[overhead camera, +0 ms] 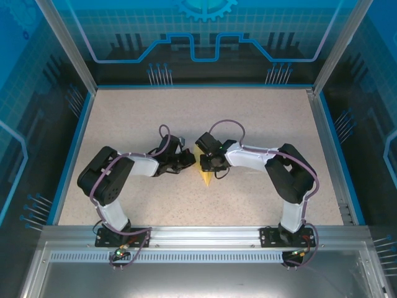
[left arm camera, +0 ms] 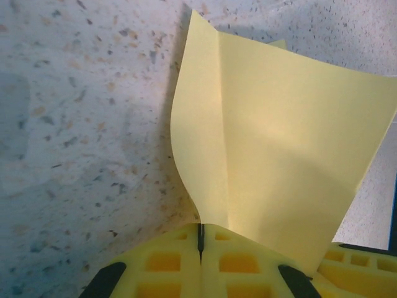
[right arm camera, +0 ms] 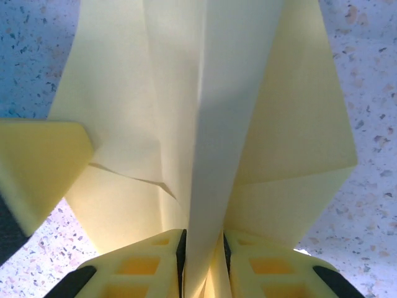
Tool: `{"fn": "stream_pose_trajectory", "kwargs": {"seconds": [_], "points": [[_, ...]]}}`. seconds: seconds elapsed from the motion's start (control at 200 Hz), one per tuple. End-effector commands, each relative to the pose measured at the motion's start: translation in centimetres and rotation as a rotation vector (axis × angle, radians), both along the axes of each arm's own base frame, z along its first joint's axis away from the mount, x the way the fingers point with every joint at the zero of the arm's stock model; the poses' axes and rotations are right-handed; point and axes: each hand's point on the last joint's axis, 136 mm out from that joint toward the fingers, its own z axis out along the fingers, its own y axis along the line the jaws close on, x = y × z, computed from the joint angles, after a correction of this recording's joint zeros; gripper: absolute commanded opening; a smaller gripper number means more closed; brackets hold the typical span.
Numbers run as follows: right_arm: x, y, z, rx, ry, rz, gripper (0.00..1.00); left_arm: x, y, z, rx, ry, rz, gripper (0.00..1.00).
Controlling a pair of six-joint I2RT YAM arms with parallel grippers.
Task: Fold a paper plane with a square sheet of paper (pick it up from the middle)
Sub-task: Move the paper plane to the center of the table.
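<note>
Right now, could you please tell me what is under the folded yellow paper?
The speckled tabletop shows around the paper in both wrist views. The patch directly beneath it is covered by the sheet, so whether the paper touches the table cannot be told.

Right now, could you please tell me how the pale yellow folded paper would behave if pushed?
Probably floppy: the pale yellow folded paper bows above the left claw. Its creases likely stiffen it lengthwise. Being thin, it would probably crumple or slide when pushed.

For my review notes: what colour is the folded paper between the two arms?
The paper is plain pale yellow, clearest in the left wrist view.
</note>
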Motion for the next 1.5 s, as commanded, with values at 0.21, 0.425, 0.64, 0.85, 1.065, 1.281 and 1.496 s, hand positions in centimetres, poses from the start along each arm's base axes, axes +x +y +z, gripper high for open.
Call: {"fn": "stream_pose_trajectory", "kwargs": {"seconds": [0.21, 0.425, 0.64, 0.85, 1.065, 1.281, 1.496], "points": [[-0.4, -0.9, 0.4, -0.176, -0.026, 0.046, 0.19, 0.3, 3.8, 5.0, -0.025, -0.008, 0.057, 0.33], [-0.3, -0.1, -0.1, -0.22, -0.023, 0.07, 0.21, 0.4, 8.4, 6.3, 0.027, -0.004, 0.187, 0.45], [-0.3, -0.1, -0.8, -0.251, -0.016, 0.075, 0.25, 0.1, 9.4, 5.9, 0.053, 0.017, 0.209, 0.46], [-0.5, -0.3, -2.0, -0.282, 0.001, 0.072, 0.26, 0.0, 9.5, 5.6, 0.057, 0.024, 0.209, 0.46], [-1.4, -0.7, -3.9, -0.328, 0.027, 0.069, 0.24, -0.1, 9.6, 5.4, 0.071, 0.028, 0.203, 0.47], [-0.4, -0.2, -1.5, -0.307, -0.032, 0.069, 0.21, -0.4, 10.1, 5.2, 0.093, 0.045, 0.22, 0.49], [3.3, 0.4, 3.9, -0.286, -0.175, 0.072, 0.13, -1.8, 12.8, 4.4, 0.222, 0.094, 0.305, 0.77]]}}
